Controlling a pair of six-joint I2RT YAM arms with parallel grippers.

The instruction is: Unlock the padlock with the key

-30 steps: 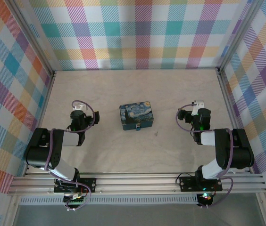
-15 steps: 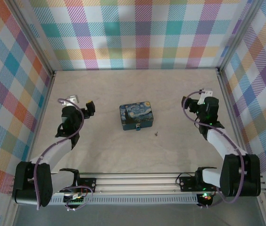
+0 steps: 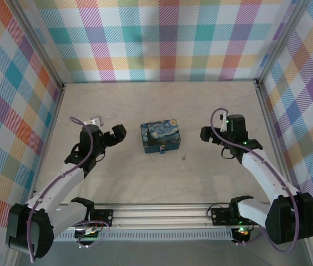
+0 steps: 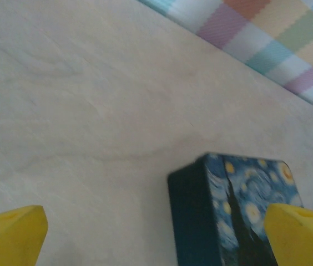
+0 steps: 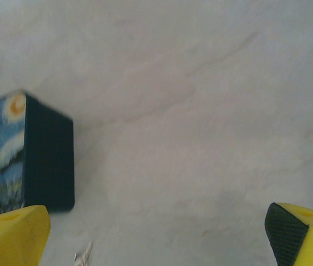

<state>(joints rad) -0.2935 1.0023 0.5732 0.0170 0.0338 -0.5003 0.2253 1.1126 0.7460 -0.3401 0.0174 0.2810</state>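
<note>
An approach is judged in hand — the left gripper (image 3: 117,132) and right gripper (image 3: 206,134) are held empty with jaws spread wide, flanking the tin (image 3: 161,134) with the padlock (image 3: 162,148) at its near face — and the key (image 3: 185,157), lain on the table near the padlock, must be pinched next.

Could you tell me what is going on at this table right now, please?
Two robot arms flank a Starry-Night tin in the middle of the table. The left gripper and the right gripper are both open and hold nothing, each pointing toward the tin. The padlock sits at the tin's near edge. The key lies loose on the table just right of it, untouched, so the unlocking has not begun.
</note>
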